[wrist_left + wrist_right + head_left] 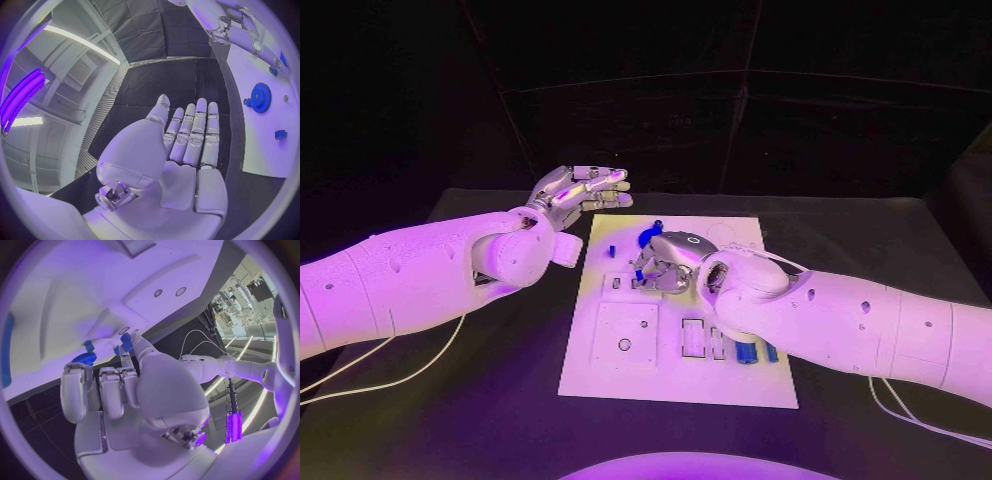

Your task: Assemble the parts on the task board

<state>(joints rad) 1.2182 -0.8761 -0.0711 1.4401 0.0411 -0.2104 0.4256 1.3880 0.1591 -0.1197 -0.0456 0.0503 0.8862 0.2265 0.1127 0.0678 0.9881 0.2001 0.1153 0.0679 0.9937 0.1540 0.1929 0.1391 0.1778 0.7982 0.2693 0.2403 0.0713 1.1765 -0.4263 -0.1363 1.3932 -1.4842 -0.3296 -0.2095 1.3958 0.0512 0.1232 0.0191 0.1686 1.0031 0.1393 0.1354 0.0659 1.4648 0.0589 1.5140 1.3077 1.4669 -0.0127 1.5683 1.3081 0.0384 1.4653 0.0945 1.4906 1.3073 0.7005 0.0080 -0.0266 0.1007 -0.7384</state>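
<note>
The black table (473,420) carries the white task board (678,385), a long rectangle whose long axis runs from the near edge of the tabletop toward the far edge, roughly at the table's middle.

The right hand (672,262) is over the middle of the board, fingers curled downward. In the right wrist view its fingertips (127,342) pinch a small blue part (125,340) above the board's surface; the part is too small to tell which way it points. Just beside it sits a blue gear (83,358), lying flat on the board near the far end.

The left hand (583,192) hovers above the table off the board's far left corner, palm facing sideways, fingers straight and close together, holding nothing.

Near the board's near right corner, two short blue parts (756,352) stand side by side, next to a row of narrow slots. Another small blue piece (280,134) lies by the board's left edge.
</note>
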